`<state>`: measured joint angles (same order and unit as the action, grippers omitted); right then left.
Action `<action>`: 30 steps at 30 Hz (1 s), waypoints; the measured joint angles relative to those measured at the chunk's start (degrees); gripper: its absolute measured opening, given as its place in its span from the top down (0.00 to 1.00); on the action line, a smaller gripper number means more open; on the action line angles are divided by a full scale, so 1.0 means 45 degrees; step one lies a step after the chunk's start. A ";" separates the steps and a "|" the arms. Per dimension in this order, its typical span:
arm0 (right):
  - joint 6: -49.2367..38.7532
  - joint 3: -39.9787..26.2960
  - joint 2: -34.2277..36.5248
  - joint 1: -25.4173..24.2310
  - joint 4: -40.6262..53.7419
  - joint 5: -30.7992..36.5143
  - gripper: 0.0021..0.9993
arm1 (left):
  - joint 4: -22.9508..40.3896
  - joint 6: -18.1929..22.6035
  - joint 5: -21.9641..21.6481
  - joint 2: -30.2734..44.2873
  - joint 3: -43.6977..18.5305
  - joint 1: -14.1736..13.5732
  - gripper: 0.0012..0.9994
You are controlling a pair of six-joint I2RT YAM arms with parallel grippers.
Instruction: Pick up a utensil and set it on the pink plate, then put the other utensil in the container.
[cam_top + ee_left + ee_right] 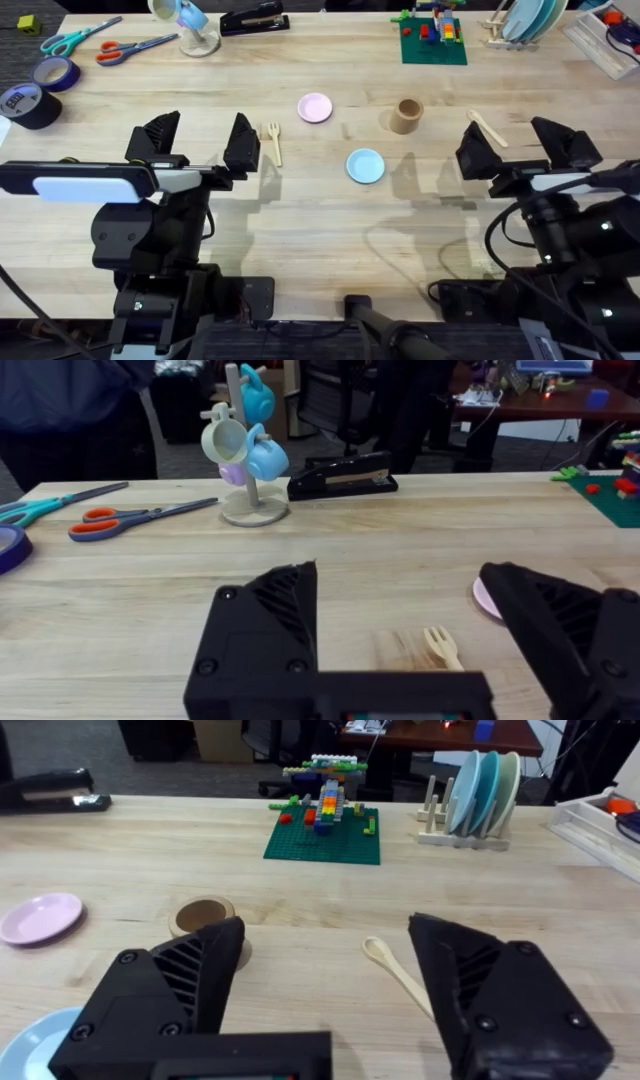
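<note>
On the wooden table (330,215), seen from overhead, the pink plate (315,107) lies near centre, with the fork (272,142) just to its lower left, tines pointing away from the arm bases. To the right of the plate stands the cup (406,116), upright and open; below and between them lies the blue plate (365,166). The spoon (488,128) rests flat to the right of the cup, apart from it. Left gripper (200,142): fingers spread wide apart, holding nothing, just left of the fork; its wrist view shows the fork's tines (440,645) between the fingers. Right gripper (515,145): fingers likewise apart and empty, close beside the spoon (398,972), whose bowl faces the cup (206,923) in the wrist view.
</note>
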<state>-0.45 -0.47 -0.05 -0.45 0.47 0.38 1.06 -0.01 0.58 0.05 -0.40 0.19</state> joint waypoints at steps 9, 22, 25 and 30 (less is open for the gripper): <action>0.0000 0.0000 0.0000 0.0000 0.0007 0.0000 0.01 | 0.0000 0.0000 0.0000 0.0000 0.0000 0.0000 0.01; -0.0282 -0.0009 0.0000 -0.0024 0.0052 -0.0009 0.01 | 0.0005 0.0000 0.0000 0.0000 -0.0009 0.0000 0.01; -0.0696 -0.0127 0.0000 -0.0024 0.0350 -0.0029 0.01 | 0.0393 0.0004 0.0000 0.0000 -0.0184 0.0000 0.01; -0.1108 -0.1629 0.0010 -0.0024 0.3432 -0.0086 0.01 | 0.2598 0.0015 0.0000 0.0000 -0.1787 0.0000 0.01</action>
<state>-5.43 -7.80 -0.01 -0.56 15.91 0.00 12.75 0.05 0.58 0.05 -8.45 0.19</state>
